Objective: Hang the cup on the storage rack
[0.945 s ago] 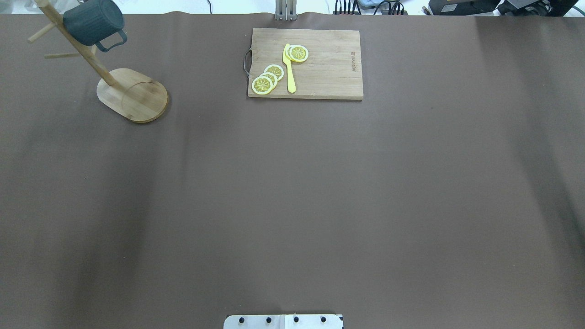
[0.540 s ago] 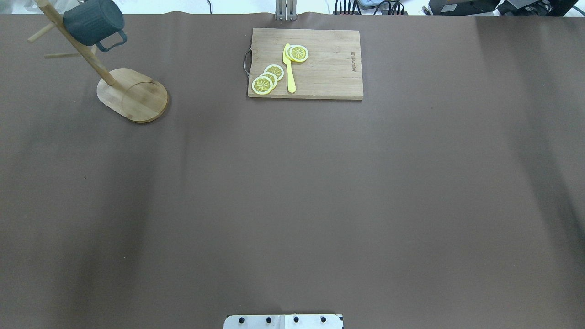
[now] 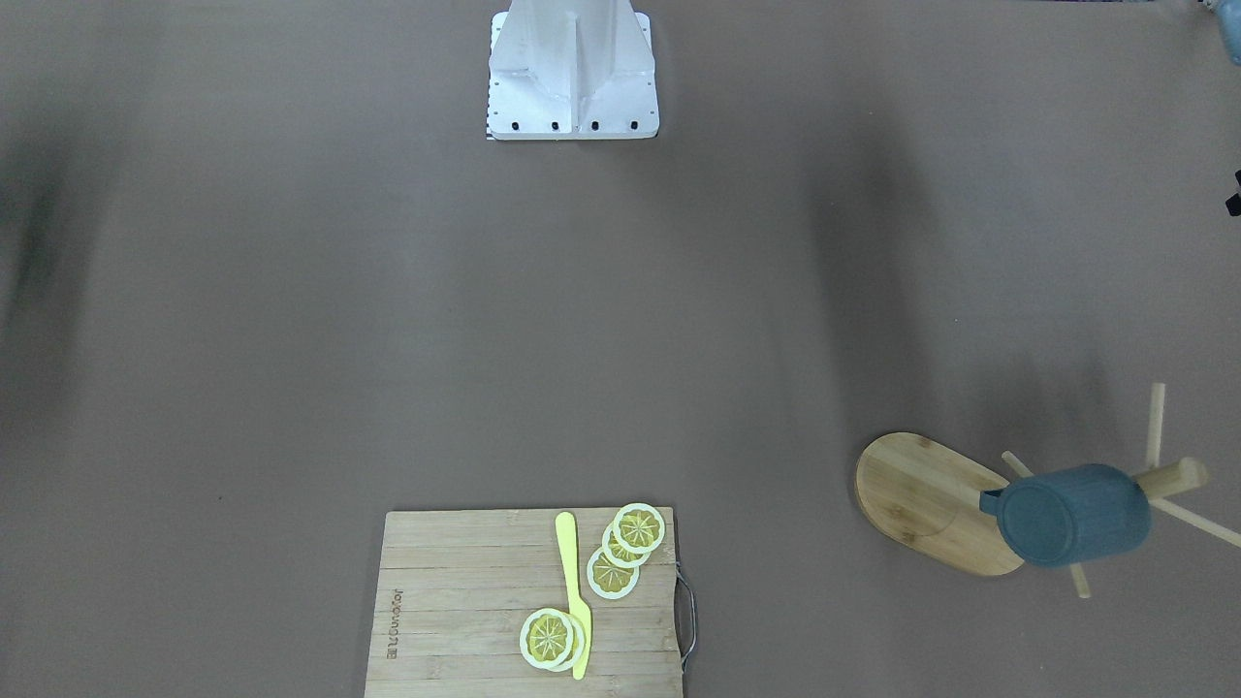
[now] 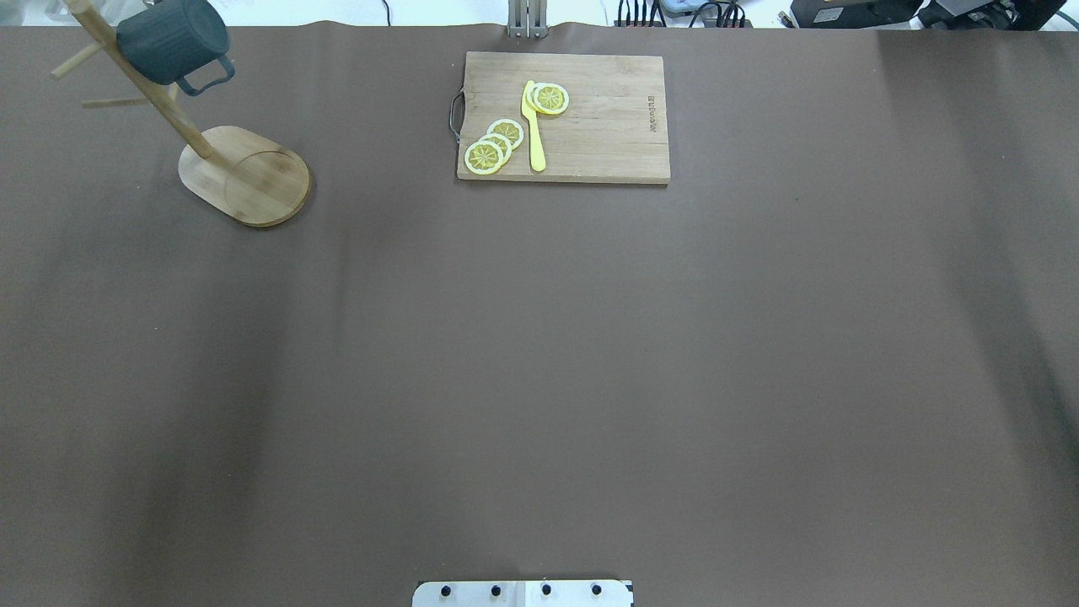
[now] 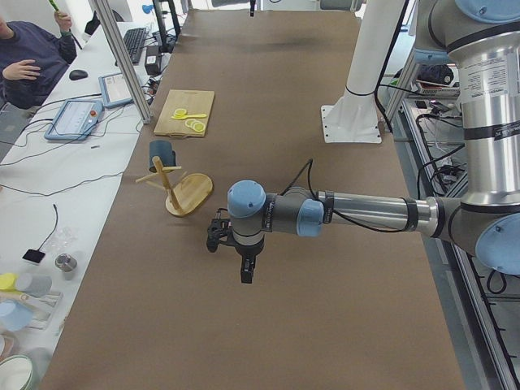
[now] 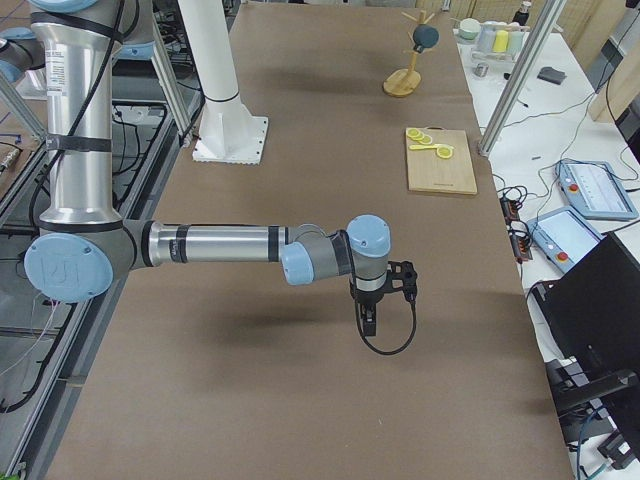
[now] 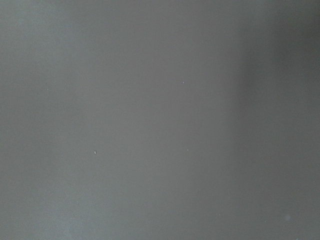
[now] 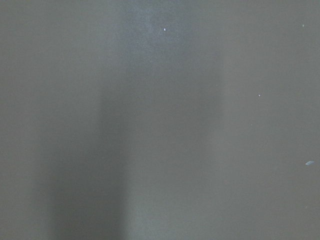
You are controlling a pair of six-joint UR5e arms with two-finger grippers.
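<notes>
The slate blue-grey cup (image 4: 173, 40) hangs on a peg of the bamboo storage rack (image 4: 244, 175) at the far left of the table, its handle away from the post. Both also show in the front view, the cup (image 3: 1071, 514) over the rack's oval base (image 3: 921, 494). No gripper is near them. My left gripper (image 5: 244, 264) shows only in the left side view, pointing down above the table, well apart from the rack (image 5: 188, 193). My right gripper (image 6: 368, 318) shows in the right side view and at the top edge of the left side view, far from the cup (image 6: 425, 37). I cannot tell whether either is open or shut.
A rectangular bamboo cutting board (image 4: 607, 126) lies at the far middle with lemon slices (image 4: 493, 145) and a yellow knife (image 4: 534, 126). The robot's white base plate (image 4: 523, 593) is at the near edge. Both wrist views show only brown table cover.
</notes>
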